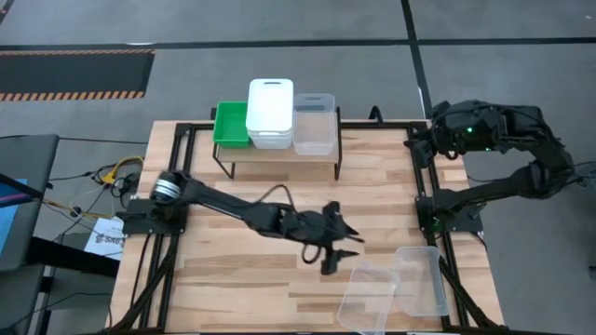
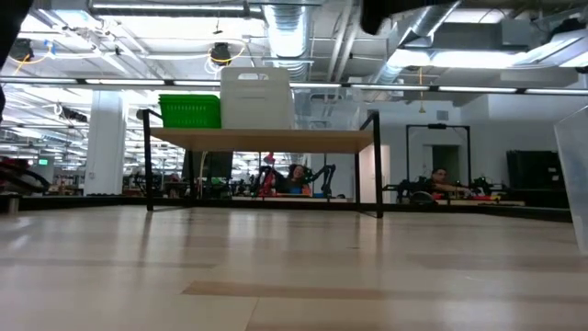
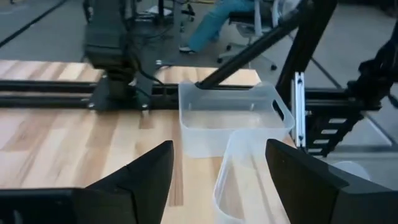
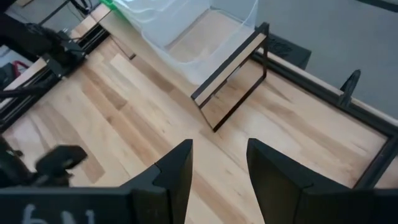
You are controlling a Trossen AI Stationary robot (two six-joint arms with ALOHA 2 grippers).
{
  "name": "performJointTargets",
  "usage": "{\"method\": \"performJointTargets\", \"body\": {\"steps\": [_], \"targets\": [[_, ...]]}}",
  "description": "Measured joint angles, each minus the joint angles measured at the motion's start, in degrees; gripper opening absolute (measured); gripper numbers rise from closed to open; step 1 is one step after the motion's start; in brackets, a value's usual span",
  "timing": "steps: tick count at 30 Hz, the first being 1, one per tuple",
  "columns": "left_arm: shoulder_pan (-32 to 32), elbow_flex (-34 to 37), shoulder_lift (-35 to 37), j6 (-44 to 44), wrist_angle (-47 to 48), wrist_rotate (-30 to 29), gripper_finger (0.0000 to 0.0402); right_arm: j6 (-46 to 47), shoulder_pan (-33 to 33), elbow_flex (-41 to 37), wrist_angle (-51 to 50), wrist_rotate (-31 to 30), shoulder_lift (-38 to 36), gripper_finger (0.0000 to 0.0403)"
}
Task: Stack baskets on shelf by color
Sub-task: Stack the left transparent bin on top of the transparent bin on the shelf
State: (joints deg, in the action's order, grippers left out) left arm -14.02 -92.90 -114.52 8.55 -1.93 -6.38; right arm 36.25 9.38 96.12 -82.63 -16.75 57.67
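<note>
Beyond table, seated person (image 3: 214, 25), left-wrist view

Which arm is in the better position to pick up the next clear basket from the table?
The left. Its open left gripper hangs beside the two clear baskets on the table, facing them. The right gripper rests far back near the shelf, holding nothing.
</note>
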Motion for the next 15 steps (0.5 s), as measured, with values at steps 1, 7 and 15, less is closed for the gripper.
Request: {"method": "performJointTargets", "body": {"steps": [1,7,15], "targets": [[-0.1,-1.8,-1.7,-0.8,0.5,0.1,0.0245,0.2,-0.5,0.0,-0.2,0.0,0.0,0.0175],[0.1,-14.5,-13.1,-5.1,7.9,4.7,0.0245,0.4,-3.1,0.0,-1.0,0.0,0.0,0.0175],[2.0,-30.3,-24.9,-9.3,16.1,14.3,0.0245,0.4,-4.6,0.0,-2.6,-2.1,0.0,0.0175]]}}
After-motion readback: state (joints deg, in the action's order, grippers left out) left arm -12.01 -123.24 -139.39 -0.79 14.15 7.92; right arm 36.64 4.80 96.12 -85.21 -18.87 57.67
